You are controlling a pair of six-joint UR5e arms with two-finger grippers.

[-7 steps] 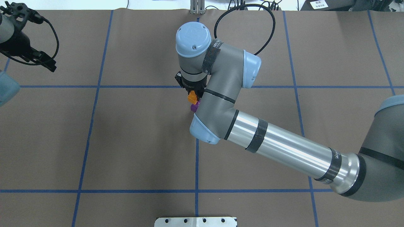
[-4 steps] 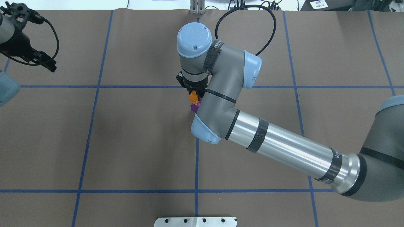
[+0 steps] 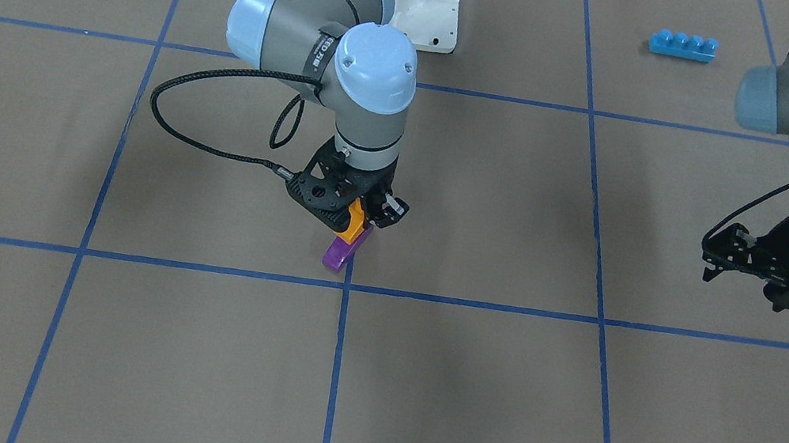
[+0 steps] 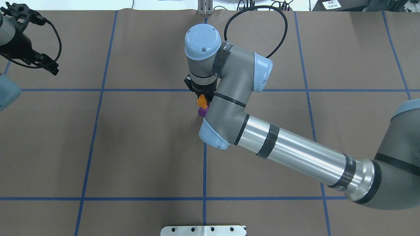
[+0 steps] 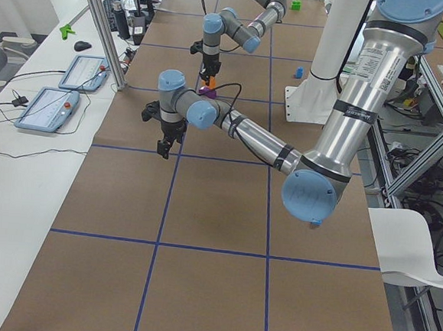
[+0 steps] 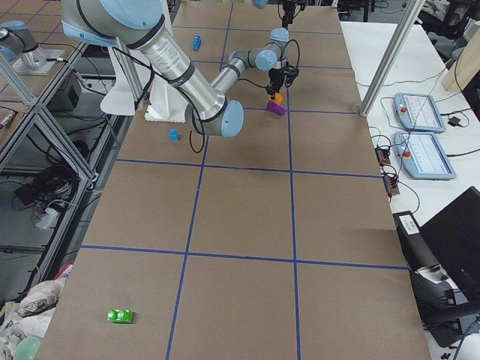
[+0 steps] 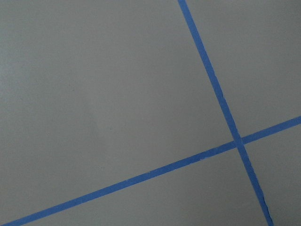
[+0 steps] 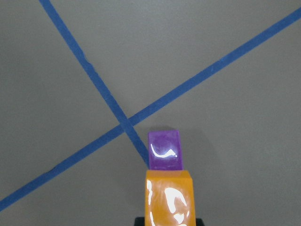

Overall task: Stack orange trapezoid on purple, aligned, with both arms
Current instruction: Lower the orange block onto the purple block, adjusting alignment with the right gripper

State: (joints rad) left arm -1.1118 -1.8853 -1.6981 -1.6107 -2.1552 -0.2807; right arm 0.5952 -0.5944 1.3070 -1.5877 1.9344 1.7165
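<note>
My right gripper (image 3: 361, 218) is shut on the orange trapezoid (image 3: 356, 223) and holds it upright just above the purple brick (image 3: 340, 253), which sits on the brown mat beside a blue tape crossing. In the right wrist view the orange brick (image 8: 169, 200) is directly below the purple one (image 8: 164, 149), edges nearly in line. Both show in the overhead view, orange (image 4: 202, 101) over purple (image 4: 202, 112). I cannot tell whether they touch. My left gripper (image 4: 50, 67) hovers far off at the table's left side, empty; it is open.
A long blue four-stud brick (image 3: 682, 45) lies near the left arm's base. A small blue brick (image 6: 174, 135) and a green brick (image 6: 120, 316) lie far off. The white robot base (image 3: 433, 11) stands behind the stack.
My right gripper has come down a little with the orange trapezoid, closer to the purple brick. The left arm has not moved.
</note>
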